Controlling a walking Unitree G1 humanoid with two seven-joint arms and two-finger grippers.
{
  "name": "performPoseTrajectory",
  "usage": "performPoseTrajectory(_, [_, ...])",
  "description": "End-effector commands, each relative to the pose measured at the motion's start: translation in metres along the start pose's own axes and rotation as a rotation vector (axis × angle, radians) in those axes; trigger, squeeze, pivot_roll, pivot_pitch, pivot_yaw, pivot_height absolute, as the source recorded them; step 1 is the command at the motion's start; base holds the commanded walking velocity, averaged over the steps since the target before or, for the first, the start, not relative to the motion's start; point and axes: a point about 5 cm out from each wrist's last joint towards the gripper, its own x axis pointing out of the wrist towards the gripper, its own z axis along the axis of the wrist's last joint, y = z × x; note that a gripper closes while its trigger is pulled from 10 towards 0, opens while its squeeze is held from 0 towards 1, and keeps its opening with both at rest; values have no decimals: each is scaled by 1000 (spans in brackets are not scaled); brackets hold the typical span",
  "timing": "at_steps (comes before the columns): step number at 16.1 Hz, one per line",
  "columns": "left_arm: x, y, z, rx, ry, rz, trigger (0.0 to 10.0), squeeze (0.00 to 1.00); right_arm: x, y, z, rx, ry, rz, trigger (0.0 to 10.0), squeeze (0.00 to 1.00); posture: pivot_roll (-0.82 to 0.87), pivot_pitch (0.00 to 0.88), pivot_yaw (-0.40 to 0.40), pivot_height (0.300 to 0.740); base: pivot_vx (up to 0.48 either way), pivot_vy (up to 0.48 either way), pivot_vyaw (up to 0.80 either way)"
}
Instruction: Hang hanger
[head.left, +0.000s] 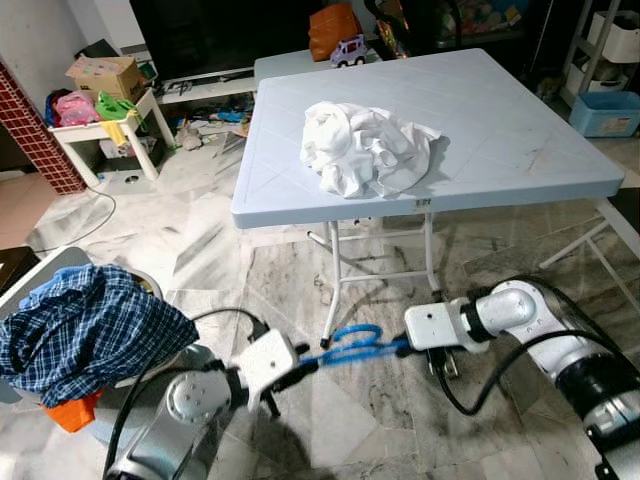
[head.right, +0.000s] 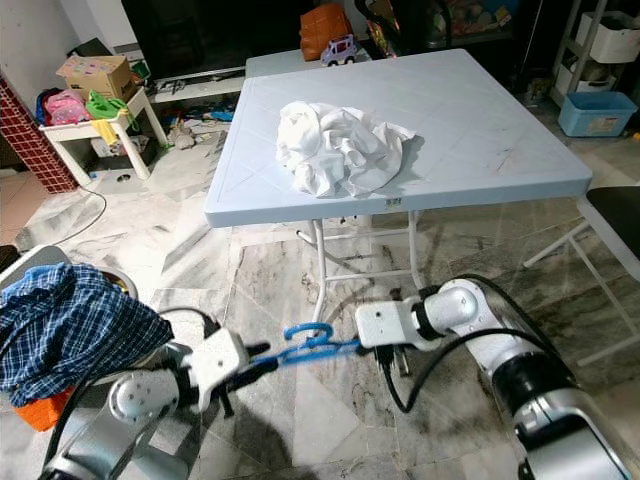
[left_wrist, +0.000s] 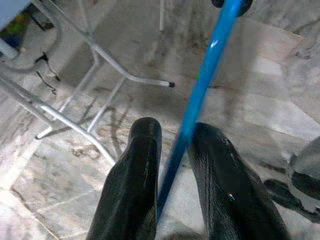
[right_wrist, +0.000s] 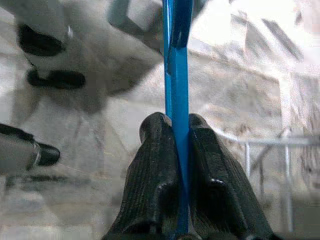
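Hanger (head.left: 352, 346), blue plastic, sits low centre of the head views, held roughly level above the marble floor (head.left: 380, 420) by my right gripper. Left gripper (head.left: 306, 366) is open around one end of it; in the left wrist view the blue bar runs between the two black fingers (left_wrist: 135, 185), which stand apart with clear gaps, not gripping it. Right gripper (head.left: 398, 347) is clamped on the other end; in the right wrist view both fingers (right_wrist: 157, 185) press flat against the bar. Hook part curls up at mid-span.

Behind, upper centre of the frame, a pale blue folding surface (head.left: 500, 120) carries a crumpled white garment (head.left: 362, 148). Lower left of the frame, a blue plaid shirt (head.left: 85, 330) is heaped over a basket (head.left: 50, 265), with something orange (head.left: 70, 413) under it. Upper left, a small white side table (head.left: 95, 135) holds boxes and clutter. A blue bin (head.left: 605, 112) sits at the far right.
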Motion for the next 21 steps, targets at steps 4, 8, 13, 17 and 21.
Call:
performPoseTrajectory(4, [-7,13,-1,35,9,85,10000,1000,4,-9,-3,5,43,-113,0,0,-115,0,114,740,0,0,0])
performPoseTrajectory(8, [-8,13,0,-10,-8,123,10000,1000,6,-13,-12,34,94,-215,0,0,-114,0,116,740,0,0,0])
performPoseTrajectory(13, [-22,15,3,-208,-136,595,10000,1000,8,3,-33,392,-6,-488,0,0,-107,0,111,740,0,0,0])
performPoseTrajectory(17, [-40,14,-8,-370,-137,840,10000,1000,12,44,-52,723,-30,-624,0,0,-110,0,111,740,0,0,0])
performPoseTrajectory(21, [-38,19,-8,-428,-136,875,10000,1000,14,81,-54,922,-59,-708,0,0,-125,0,121,740,0,0,0])
